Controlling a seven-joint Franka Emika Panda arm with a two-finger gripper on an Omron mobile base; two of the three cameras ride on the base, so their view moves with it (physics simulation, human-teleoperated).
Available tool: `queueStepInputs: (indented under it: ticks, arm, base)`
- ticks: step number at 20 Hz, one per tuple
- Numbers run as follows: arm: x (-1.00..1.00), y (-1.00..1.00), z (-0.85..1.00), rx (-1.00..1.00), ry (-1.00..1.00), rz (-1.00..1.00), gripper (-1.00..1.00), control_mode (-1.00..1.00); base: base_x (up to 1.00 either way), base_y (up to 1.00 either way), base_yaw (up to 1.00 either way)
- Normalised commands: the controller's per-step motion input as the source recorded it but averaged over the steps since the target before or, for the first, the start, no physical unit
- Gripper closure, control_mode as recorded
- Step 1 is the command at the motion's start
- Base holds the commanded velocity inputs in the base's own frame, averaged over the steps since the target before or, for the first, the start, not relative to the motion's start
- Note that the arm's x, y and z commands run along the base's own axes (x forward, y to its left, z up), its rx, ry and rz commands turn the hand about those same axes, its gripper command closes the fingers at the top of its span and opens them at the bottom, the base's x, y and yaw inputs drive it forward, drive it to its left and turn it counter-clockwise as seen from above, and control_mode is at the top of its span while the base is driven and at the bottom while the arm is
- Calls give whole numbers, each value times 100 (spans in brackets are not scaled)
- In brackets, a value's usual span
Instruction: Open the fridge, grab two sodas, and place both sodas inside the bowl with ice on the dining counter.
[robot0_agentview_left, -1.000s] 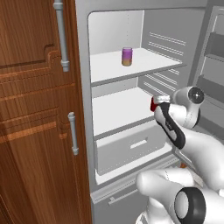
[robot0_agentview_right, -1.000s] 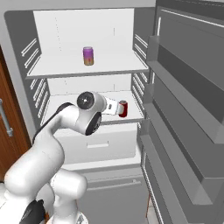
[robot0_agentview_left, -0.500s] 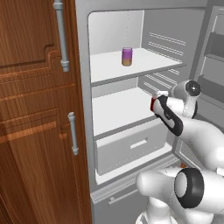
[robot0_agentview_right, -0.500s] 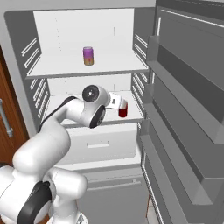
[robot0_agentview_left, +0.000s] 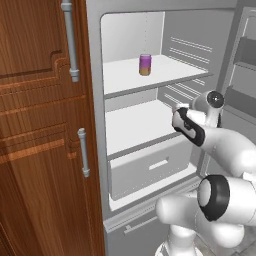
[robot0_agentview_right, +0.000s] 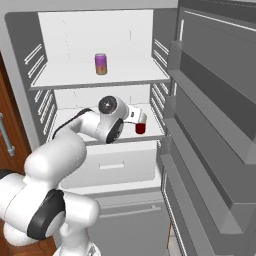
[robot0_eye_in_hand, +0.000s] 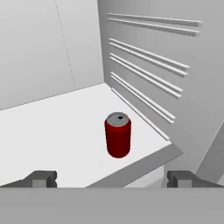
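The fridge (robot0_agentview_left: 95, 125) stands open, its white shelves showing. A purple-over-orange soda (robot0_agentview_left: 145, 65) (robot0_agentview_right: 101, 64) stands upright on the upper shelf. A red soda (robot0_agentview_right: 141, 128) (robot0_eye_in_hand: 118, 134) stands upright at the right front corner of the middle shelf (robot0_eye_in_hand: 52, 131). My gripper (robot0_agentview_right: 137, 117) (robot0_eye_in_hand: 113, 179) is open and points at the red can from just in front and above, one fingertip to each side of it, a short gap still between them and the can. Nothing is held. The bowl and the dining counter are out of view.
A brown wooden cabinet (robot0_agentview_left: 40, 125) with steel handles flanks the fridge on the left. The open fridge door (robot0_agentview_right: 215, 115), with deep shelves, stands close on the right. A white drawer (robot0_agentview_left: 150, 167) sits under the middle shelf. The ribbed side wall (robot0_eye_in_hand: 148, 65) is right beside the red can.
The arm has swung its elbow and forearm over while the hand edged a little closer to the red soda. Both cans are unmoved and the jaws have stayed open.
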Motion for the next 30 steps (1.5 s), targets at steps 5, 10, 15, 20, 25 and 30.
queueStepInputs:
  ticks: [5,10,15,20,25,30]
  arm:
    - [16,-8,-14,0,0,0,-100,-100]
    - [18,-6,-6,0,0,0,-100,-100]
    - [25,-1,-13,0,1,0,-100,-100]
    - [28,0,-16,0,1,0,-100,-100]
    - [28,-2,-7,0,1,0,-100,-100]
    - [26,-2,-6,0,0,0,-100,-100]
  base:
    - [0,0,0]
    - [0,0,0]
    - [0,0,0]
    - [0,0,0]
    - [0,0,0]
    - [0,0,0]
